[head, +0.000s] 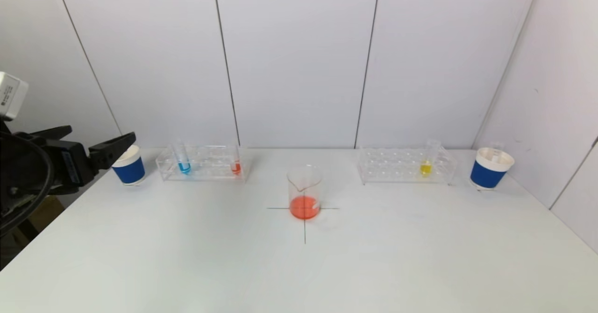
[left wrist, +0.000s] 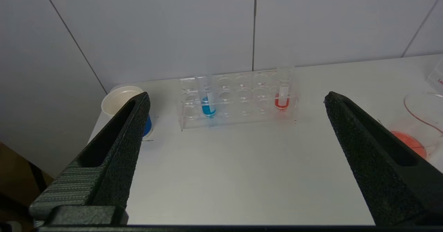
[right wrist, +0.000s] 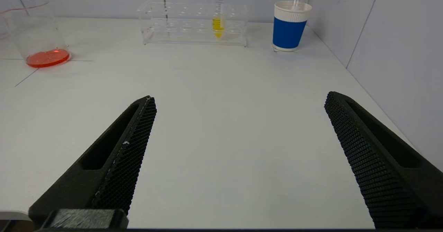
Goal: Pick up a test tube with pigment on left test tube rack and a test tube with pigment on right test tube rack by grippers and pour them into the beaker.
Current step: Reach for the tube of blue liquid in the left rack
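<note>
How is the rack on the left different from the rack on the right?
The left test tube rack holds two tubes, a blue one and a red one; the right test tube rack holds one yellow tube. Both racks are clear plastic, each beside a blue cup.

Beaker (head: pixel 304 192) held orange liquid at centre cross | blue tube (head: pixel 182 158), red tube (head: pixel 236 163) upright in left rack (head: pixel 202 163) | yellow tube (head: pixel 426 160) upright in right rack (head: pixel 405 165)

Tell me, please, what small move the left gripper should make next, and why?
Probably ease the left gripper forward toward the left rack and line it up on the red tube or the blue tube. It is open, holds nothing, and sits short of the rack, at the table's left edge.
</note>
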You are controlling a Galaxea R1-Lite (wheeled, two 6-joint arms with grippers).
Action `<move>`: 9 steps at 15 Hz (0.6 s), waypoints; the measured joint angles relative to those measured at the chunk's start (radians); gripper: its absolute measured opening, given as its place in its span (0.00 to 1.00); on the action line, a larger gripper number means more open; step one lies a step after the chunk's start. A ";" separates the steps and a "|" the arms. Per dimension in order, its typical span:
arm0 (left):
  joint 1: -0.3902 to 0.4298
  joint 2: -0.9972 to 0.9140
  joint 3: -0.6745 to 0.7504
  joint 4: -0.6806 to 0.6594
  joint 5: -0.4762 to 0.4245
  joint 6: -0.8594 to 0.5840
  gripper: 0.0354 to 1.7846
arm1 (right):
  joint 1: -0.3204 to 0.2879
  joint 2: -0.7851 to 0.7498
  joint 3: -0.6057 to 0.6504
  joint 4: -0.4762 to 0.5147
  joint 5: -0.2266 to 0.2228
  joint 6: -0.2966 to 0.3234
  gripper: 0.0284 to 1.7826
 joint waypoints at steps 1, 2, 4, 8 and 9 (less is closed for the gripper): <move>0.003 0.032 0.000 -0.031 0.012 0.008 0.99 | 0.000 0.000 0.000 0.000 0.000 0.000 0.99; 0.006 0.062 0.000 -0.053 0.032 0.025 0.99 | 0.000 0.000 0.000 0.000 0.000 0.000 0.99; 0.010 0.128 0.003 -0.077 0.061 0.070 0.99 | 0.000 0.000 0.000 0.000 0.000 0.000 0.99; 0.013 0.291 0.010 -0.254 0.103 0.080 0.99 | 0.000 0.000 0.000 0.000 0.000 0.000 0.99; 0.014 0.347 0.010 -0.329 0.129 0.079 0.99 | 0.000 0.000 0.000 0.000 0.000 0.000 0.99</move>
